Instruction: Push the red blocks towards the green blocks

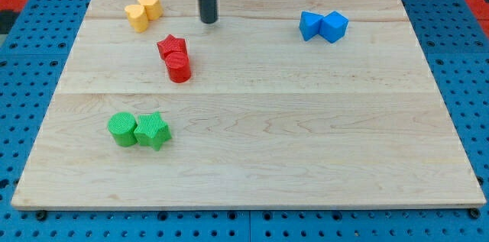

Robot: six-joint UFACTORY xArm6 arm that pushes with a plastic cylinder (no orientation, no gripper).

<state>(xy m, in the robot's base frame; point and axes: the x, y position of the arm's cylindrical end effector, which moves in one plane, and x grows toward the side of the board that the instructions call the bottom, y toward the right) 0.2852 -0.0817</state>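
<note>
Our tip [208, 20] sits near the top edge of the surface [306, 150], left of the middle. We carry no fingers, only the dark rod, so nothing is grasped or released.

The red star [171, 46] lies just below and to the left of our tip, apart from it. The red cylinder [179, 67] touches the star on its lower side, so the two reds form a short column running down the surface.

The green cylinder [121, 129] and the green star [152, 130] sit side by side, touching, nearer the bottom-left corner, with the cylinder closer to the left edge. They are well apart from the reds, lower and a little further left.

Two yellow blocks lie close to the top-left corner, left of our tip: the yellow hexagon [150, 5] and a second yellow block [137, 17], touching each other. The shape of the second one is a heart.

Near the top edge toward the right corner, the blue cube [334, 26] and another blue block [310, 25] touch each other, far from our tip.
</note>
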